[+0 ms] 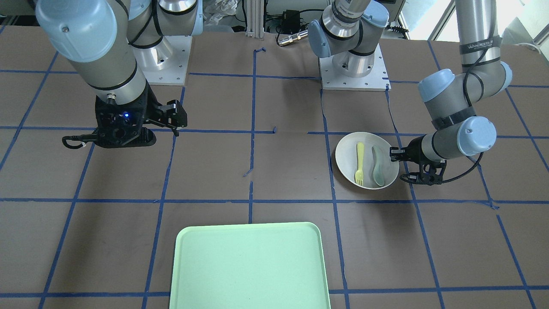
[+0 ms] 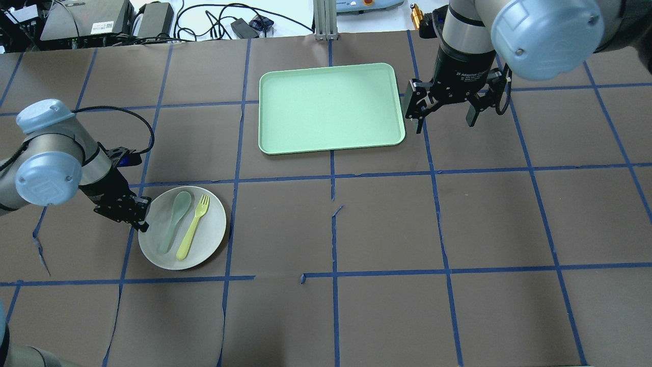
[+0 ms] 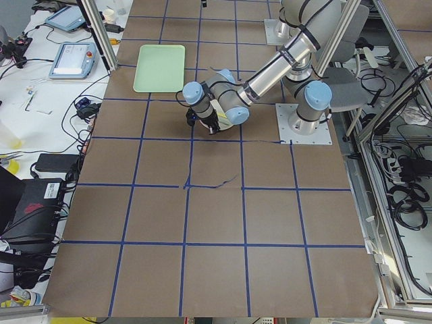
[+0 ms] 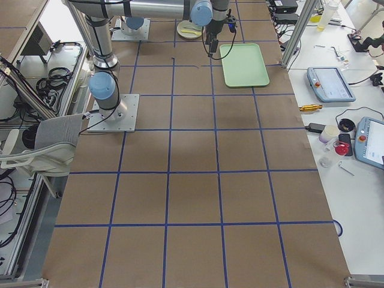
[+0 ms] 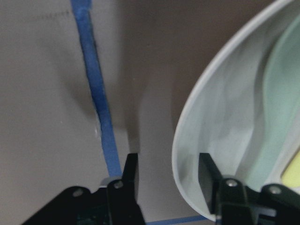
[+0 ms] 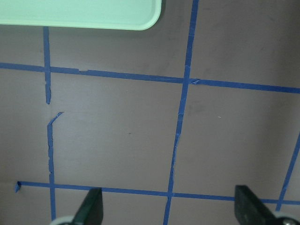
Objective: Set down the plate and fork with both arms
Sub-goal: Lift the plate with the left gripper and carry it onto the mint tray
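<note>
The off-white plate (image 2: 206, 239) lies on the table at the left, with the pale yellow fork (image 2: 194, 224) and a grey-green spoon (image 2: 173, 219) side by side in it. My left gripper (image 2: 143, 218) is low at the plate's left rim. In the left wrist view it (image 5: 168, 171) is closing, with one finger outside the rim and the other inside the plate (image 5: 220, 122). My right gripper (image 2: 444, 122) hangs open and empty above the table, just right of the mint-green tray (image 2: 331, 107).
The tray is bare; its corner shows in the right wrist view (image 6: 93, 11). Blue tape lines cross the brown table. The two arm bases (image 1: 351, 68) stand at the robot's edge of the table.
</note>
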Tool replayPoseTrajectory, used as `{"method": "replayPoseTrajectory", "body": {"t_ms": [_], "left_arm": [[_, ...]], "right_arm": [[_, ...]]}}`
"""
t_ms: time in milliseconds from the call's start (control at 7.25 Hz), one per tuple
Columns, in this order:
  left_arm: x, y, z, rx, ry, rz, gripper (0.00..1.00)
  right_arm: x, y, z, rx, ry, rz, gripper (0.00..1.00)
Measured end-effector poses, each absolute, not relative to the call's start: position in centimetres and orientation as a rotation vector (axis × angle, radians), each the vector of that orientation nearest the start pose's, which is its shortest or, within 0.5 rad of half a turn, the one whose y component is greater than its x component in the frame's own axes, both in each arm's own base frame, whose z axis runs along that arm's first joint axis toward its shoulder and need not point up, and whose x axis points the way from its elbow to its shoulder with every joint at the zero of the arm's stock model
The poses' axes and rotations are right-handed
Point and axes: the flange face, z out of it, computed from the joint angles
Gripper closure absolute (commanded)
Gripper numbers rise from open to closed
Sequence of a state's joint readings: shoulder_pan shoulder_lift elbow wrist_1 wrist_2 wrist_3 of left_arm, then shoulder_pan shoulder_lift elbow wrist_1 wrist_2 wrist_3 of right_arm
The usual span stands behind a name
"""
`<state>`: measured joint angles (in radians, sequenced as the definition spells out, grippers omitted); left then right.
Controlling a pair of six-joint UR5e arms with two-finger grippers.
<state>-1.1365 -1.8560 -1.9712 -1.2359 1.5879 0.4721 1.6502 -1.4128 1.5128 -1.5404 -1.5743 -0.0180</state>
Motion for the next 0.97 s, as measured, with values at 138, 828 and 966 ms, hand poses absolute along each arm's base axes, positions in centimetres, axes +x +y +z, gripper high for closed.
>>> {"method": "replayPoseTrajectory", "body": {"t_ms": [138,828,966], "left_arm": [[8.5,-50.6,21.7,0.05,3.277,0.511,1.0],[4.5,-57.5,28.2,-0.396,3.572,0.392,1.0],[1.5,-59.4,27.7,-0.458,3.594,0.335,1.0]], "right_arm": [[17.5,-53.1,43.0,-0.155,3.139,0.208,0.0],[17.5,-53.3,43.1,-0.166,3.14,0.168,0.0],[17.5,-53.4,43.1,-0.167,3.14,0.165,0.0]]}}
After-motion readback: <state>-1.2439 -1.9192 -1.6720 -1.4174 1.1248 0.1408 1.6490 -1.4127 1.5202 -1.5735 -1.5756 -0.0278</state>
